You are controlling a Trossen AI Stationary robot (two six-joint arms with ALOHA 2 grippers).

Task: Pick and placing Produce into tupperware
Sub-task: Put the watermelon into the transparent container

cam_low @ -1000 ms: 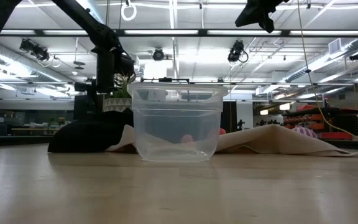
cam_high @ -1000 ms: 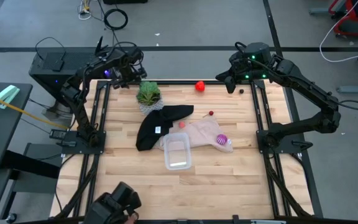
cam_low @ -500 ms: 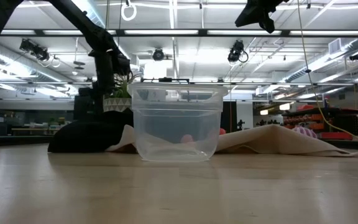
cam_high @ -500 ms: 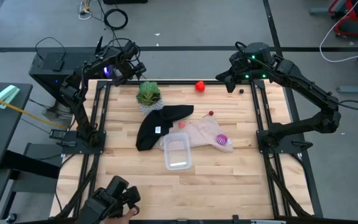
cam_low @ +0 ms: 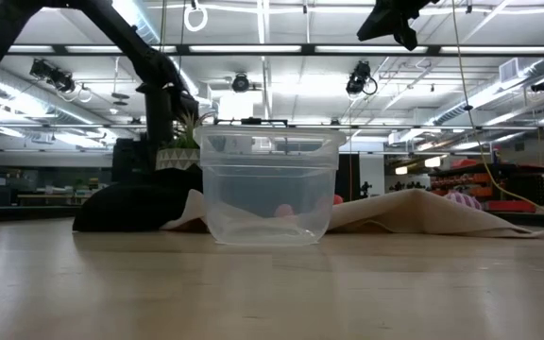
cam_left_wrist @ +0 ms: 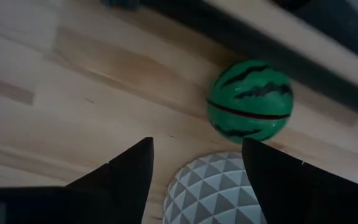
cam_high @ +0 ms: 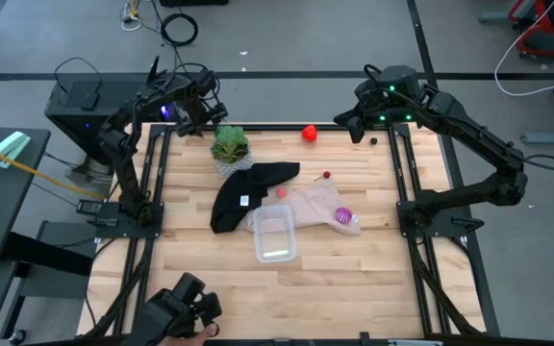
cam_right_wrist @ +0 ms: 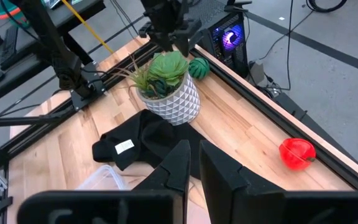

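A robotics lab in a big open industrial hall.
You're looking at a framed wooden surface (cam_high: 190,279) on grey concrete floor (cam_high: 287,48), cables (cam_high: 176,27) trailing nearby, long strip lights (cam_low: 263,49) and ceiling-mounted cameras (cam_low: 358,80) overhead.

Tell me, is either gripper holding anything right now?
No. The left gripper is open beside the plant pot, short of the green melon. The right gripper is shut on nothing.
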